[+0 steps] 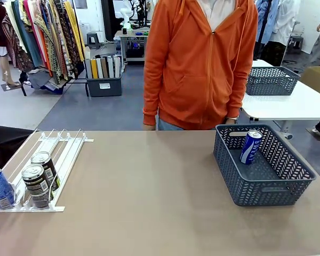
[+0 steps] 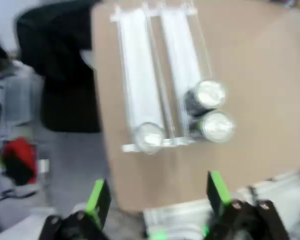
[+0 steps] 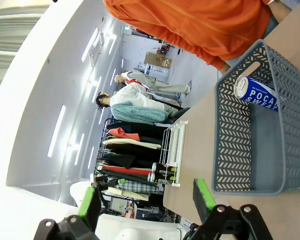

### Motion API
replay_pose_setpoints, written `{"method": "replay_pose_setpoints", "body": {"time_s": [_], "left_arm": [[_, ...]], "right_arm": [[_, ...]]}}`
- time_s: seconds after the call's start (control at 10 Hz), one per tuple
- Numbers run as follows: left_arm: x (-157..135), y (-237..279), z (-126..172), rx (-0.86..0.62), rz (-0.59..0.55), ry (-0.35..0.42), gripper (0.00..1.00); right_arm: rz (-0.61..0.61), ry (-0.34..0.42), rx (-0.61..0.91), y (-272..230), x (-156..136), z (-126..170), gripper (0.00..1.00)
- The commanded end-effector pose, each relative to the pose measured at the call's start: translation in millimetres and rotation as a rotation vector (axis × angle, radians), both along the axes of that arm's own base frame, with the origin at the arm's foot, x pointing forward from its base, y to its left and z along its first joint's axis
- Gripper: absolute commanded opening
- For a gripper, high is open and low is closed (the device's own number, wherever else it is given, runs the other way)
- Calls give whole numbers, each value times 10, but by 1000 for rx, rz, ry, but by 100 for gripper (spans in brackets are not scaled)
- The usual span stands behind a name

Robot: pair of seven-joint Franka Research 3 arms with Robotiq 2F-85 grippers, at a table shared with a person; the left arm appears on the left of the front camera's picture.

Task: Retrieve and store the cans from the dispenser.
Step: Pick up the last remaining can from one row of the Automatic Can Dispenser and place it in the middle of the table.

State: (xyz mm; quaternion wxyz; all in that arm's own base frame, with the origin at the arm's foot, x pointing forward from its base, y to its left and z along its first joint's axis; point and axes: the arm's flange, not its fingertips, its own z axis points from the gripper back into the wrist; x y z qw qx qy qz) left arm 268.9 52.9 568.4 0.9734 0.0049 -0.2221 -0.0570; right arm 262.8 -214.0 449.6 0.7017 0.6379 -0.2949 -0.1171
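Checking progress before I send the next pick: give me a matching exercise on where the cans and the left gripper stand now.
Things:
1 dark cans
2 basket
3 dispenser
4 left gripper

States:
a open, holding nothing
b holds one leaning blue can
c holds three cans
d one behind the other in a lane

Pairs: 1-d; 2-b; 3-c; 4-a

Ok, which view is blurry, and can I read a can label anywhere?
Left wrist view: blurred, the cans and dispenser smeared, no label legible. Front view: sharp, evenly lit. Right wrist view: sharp but rolled sideways, lettering on the blue can in the basket readable.
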Motion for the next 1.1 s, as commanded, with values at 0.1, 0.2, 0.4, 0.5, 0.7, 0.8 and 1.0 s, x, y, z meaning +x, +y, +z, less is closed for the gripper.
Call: {"method": "replay_pose_setpoints", "body": {"time_s": [0.1, 0.2, 0.4, 0.5, 0.7, 0.8, 1.0], "left_arm": [[0, 0, 0, 0, 0, 0, 100], [0, 0, 0, 0, 0, 0, 100], [78, -99, -20, 74, -12, 14, 100], [218, -101, -185, 51, -35, 41, 100], [434, -10, -550, 14, 60, 96, 100], [505, 42, -704, 47, 147, 126, 100], [641, 116, -1015, 10, 185, 199, 100]], "right_arm": [[-9, -12, 16, 5, 23, 48, 100], [-9, -12, 16, 5, 23, 48, 100], [-9, -12, 16, 5, 23, 48, 100], [-9, -12, 16, 5, 23, 48, 100], [-9, -12, 16, 5, 23, 48, 100], [-9, -12, 16, 5, 23, 48, 100], [-9, -12, 16, 5, 23, 48, 100]]}}
